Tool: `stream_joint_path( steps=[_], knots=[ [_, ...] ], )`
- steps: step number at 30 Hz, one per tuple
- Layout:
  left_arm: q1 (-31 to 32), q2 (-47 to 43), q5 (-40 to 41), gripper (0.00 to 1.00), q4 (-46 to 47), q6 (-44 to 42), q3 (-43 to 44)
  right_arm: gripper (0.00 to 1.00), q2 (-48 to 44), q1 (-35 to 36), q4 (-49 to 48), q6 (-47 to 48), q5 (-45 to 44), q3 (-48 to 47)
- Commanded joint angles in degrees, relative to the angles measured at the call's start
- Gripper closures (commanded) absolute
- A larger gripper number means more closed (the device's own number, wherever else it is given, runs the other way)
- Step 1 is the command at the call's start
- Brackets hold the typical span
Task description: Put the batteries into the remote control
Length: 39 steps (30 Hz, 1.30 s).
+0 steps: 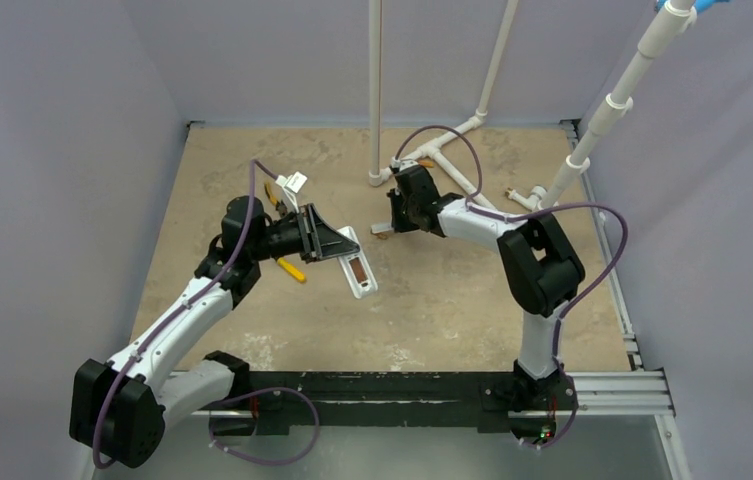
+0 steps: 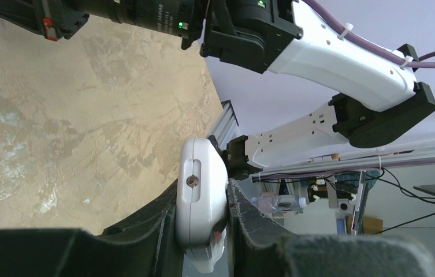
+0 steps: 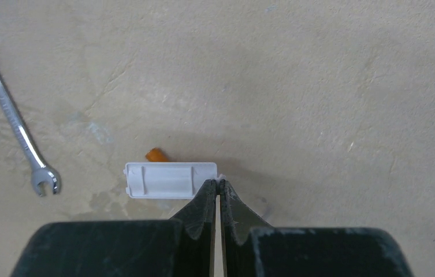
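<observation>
Your left gripper (image 2: 202, 199) pinches the slim white rectangular remote control (image 1: 360, 272) above the table (image 3: 319, 86). Your right gripper (image 3: 219, 186), pressed together, touches a whitish cover plate (image 3: 168, 180) beside a tiny orange battery (image 3: 156, 154).

The bare table (image 1: 452, 310) near the arm bases is lying open, with lots of room to pass. At the back, white pipes (image 1: 376, 100) are standing in the way. The right gripper (image 3: 219, 187) is sitting at the edge of the cover plate (image 3: 168, 180), and a small orange thing, maybe a battery (image 3: 156, 154), is peeking out behind it. The wrench (image 3: 15, 118) is lying well apart. The remote control (image 1: 359, 272), pinched in the left gripper (image 1: 342, 250), is hanging between the arms
</observation>
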<state>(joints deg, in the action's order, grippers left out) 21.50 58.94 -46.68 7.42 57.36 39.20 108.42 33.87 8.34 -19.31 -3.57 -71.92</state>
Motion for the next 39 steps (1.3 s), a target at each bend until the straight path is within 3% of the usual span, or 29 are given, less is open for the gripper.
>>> stream_joint_path(
  steps=[1,6,14,23,28,33,39],
  knots=[
    [-0.31,-0.66,0.59,1.0,0.32,-1.2,1.41,1.0,2.86,-0.83,1.79,3.06,0.69,-4.82],
    [-0.31,-0.84,1.03,1.0,0.4,-1.19,0.91,1.0,4.79,-0.89,2.41,3.31,0.11,-6.5],
    [-0.31,-1.02,1.31,1.0,0.32,-1.11,0.79,0.79,3.81,-0.9,1.97,3.08,1.8,-5.42],
    [-0.31,-1.17,1.49,1.0,0.14,-1.11,0.68,0.71,-0.54,-0.84,-0.06,4.88,2.23,-3.73],
    [-0.31,-1.72,1.64,1.0,-0.21,-1.18,0.61,0.64,0.3,-0.89,0.56,14.13,6.98,-5.8],
    [-0.32,-2.3,1.68,1.0,-1.32,-1.57,0.94,0.48,1.89,-1.64,3.83,25.34,11.21,-8.77],
    [-0.31,-2.51,1.59,1.0,-2.57,-1.99,1.49,0.47,4.7,-5.0,13.08,39.23,25.75,-15.05]
  ],
)
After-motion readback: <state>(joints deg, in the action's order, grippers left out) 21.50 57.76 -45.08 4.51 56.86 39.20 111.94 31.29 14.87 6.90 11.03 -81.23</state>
